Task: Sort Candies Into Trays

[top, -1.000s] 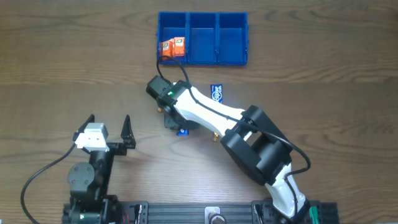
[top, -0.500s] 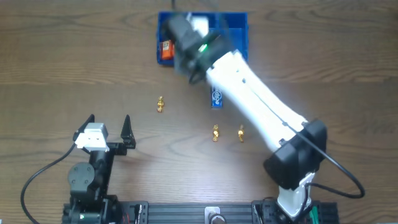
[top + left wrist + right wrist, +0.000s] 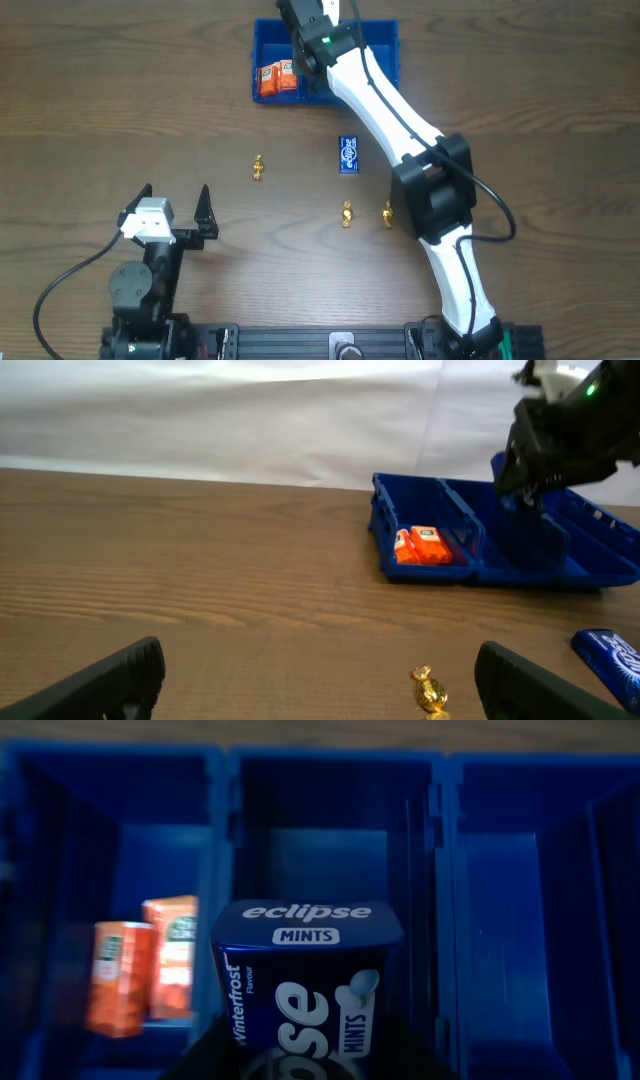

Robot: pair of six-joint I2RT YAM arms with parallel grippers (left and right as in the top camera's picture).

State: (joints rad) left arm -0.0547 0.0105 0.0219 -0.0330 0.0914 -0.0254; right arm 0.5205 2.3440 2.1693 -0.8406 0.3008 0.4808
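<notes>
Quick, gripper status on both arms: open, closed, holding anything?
Left gripper: open, holding nothing.
Right gripper: shut on the blue mint box.

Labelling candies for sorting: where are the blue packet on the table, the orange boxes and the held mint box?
blue packet (image 3: 347, 154), top view, middle of its face.
orange boxes (image 3: 268, 80), top view, top of one box.
mint box (image 3: 305, 980), right wrist view, front face.

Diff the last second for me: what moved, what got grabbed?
The right claw rose off the middle of the table and swung out to the blue tray, carrying a blue mint box; it now holds it over the middle compartment. Unchanged: left claw open, orange packs in the left compartment, the other blue pack and three gold candies on the table.
</notes>
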